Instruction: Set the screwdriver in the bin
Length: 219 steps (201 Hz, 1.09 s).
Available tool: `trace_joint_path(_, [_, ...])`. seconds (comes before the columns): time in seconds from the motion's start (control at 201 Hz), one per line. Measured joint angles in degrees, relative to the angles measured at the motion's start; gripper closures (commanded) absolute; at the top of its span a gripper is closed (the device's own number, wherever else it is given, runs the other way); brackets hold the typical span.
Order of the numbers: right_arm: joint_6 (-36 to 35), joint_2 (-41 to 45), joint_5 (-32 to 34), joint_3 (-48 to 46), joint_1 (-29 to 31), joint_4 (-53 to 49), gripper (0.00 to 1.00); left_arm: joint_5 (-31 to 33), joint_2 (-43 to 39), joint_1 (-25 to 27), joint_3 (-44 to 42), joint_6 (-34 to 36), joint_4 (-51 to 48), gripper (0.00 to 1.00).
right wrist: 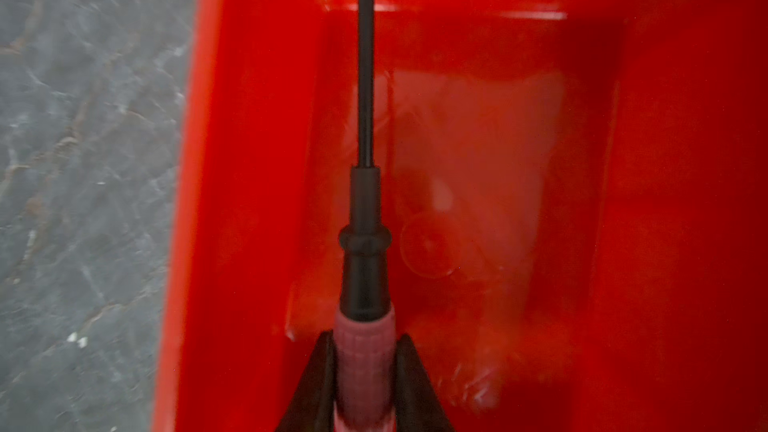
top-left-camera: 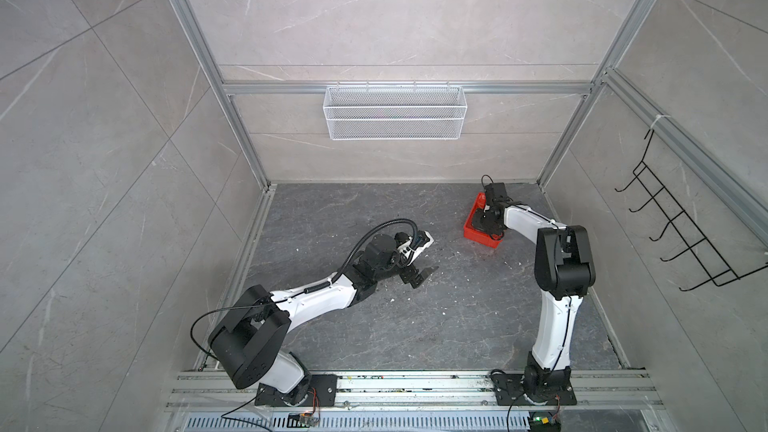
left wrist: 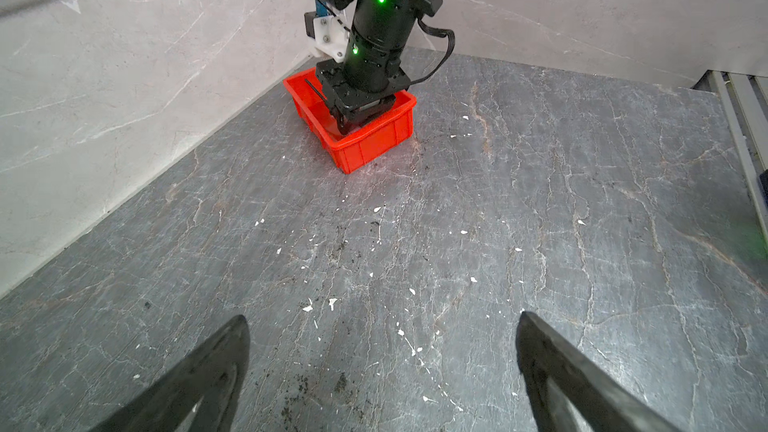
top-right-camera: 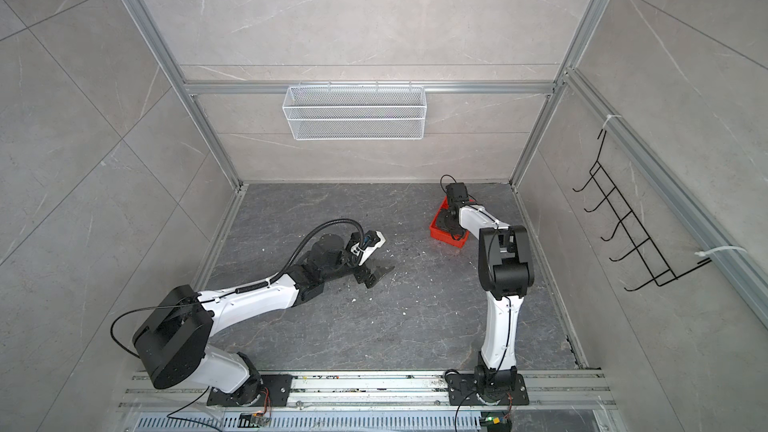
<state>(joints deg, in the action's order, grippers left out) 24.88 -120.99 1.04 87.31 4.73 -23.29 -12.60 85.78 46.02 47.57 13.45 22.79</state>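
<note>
Screwdriver (right wrist: 365,243) is sitting down inside the bin (right wrist: 249,160). The right gripper (right wrist: 365,347) is clamping its red handle between both fingers (right wrist: 320,371). Jaws are pinching tight on the handle and gripping nothing else. Black collar and thin dark shaft are pointing away from the jaws along the bin's length, closer to one long wall. The right wrist view is blurring, so I'm not calling whether the tip is touching the bin floor.

From the left wrist view I'm seeing the right gripper (left wrist: 353,118) reaching down into the bin (left wrist: 374,143).

In both top views the bin (top-left-camera: 473,228) (top-right-camera: 437,229) is standing on the dark stone tabletop (top-left-camera: 415,326) near the far right corner, partly hidden under the right wrist.

Left gripper (left wrist: 382,317) is hovering low over bare tabletop with its jaws spread wide, carrying nothing, well apart from the bin. White flecks (left wrist: 307,308) are lying scattered on the slab.

A white mesh basket (top-left-camera: 395,112) is hanging on the back rail. A black hook rack (top-left-camera: 685,234) is hanging on the right wall.
</note>
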Motion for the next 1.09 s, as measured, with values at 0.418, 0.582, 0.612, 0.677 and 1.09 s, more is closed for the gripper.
trace_joint_path(0.418, [0.81,0.48,-0.22,0.17,-0.26,0.04,0.49,0.63,-0.02,0.35,-0.04,-0.20,1.20,0.00])
trace_joint_path(0.582, [0.31,5.73,0.63,-1.49,-0.26,0.22,0.32,3.76,-0.44,0.33,-0.92,-1.49,2.34,0.00])
trace_joint_path(0.612, [0.26,7.15,0.83,-2.03,-0.26,0.42,0.30,4.57,-0.61,0.33,-1.29,-1.66,2.58,0.00])
trace_joint_path(0.677, [-0.13,10.51,1.07,-3.41,-0.26,0.92,0.25,6.34,-1.33,0.33,-2.05,-1.77,2.71,0.00])
trace_joint_path(1.09, [-6.38,36.52,-2.05,-25.83,-0.26,12.57,0.01,11.06,-12.61,-7.30,-9.62,-1.88,0.76,0.00])
